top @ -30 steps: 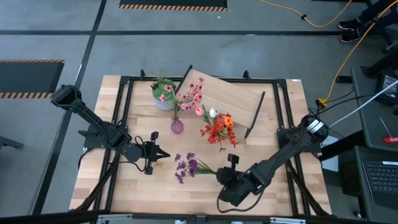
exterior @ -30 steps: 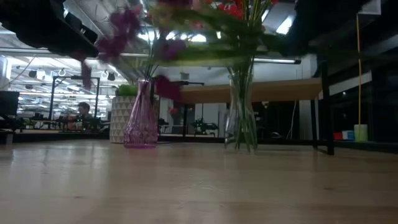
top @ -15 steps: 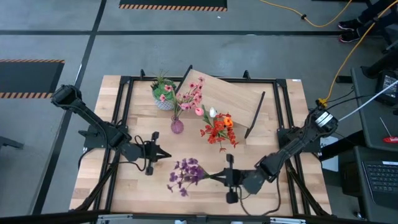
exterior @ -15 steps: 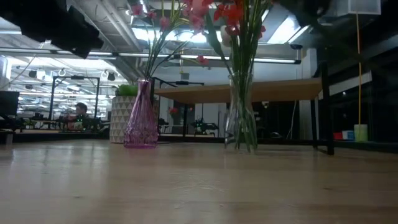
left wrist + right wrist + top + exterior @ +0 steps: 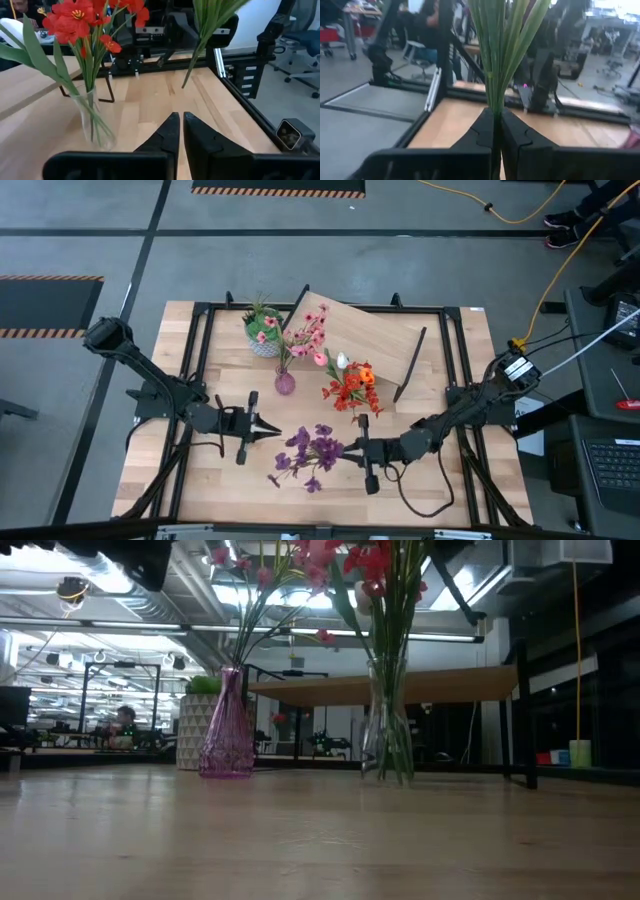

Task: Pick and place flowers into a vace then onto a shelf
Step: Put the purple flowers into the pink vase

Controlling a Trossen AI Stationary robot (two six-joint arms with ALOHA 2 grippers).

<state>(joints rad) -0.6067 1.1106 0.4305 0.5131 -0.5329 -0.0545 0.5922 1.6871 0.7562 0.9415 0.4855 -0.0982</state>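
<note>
A bunch of purple flowers with green stalks hangs in the air over the table's near middle, held by my right gripper, which is shut on it. My left gripper is shut and empty, just left of the blossoms; its fingertips point right, toward the purple blossoms. A small pink vase holds pink blossoms. Behind both vases stands the shelf, a light board on black legs. My right gripper pinches the purple bunch's green stalks between its two fingers, which come about level from the table's right. The stalks rise out from between the fingertips as one tight bundle. The bunch is lifted clear of the table, blossoms toward the table's left.
A white pot with a spiky green plant stands at the far left, next to the pink vase. Black frame rails run around the tabletop. Bare wood lies along the near edge. People sit in the room beyond the table.
My right gripper has risen from the near edge and swung toward the table's middle, turning as it went. The purple bunch has come up off the table with it and passed out of the low view's top. My left gripper has shifted slightly toward the right.
</note>
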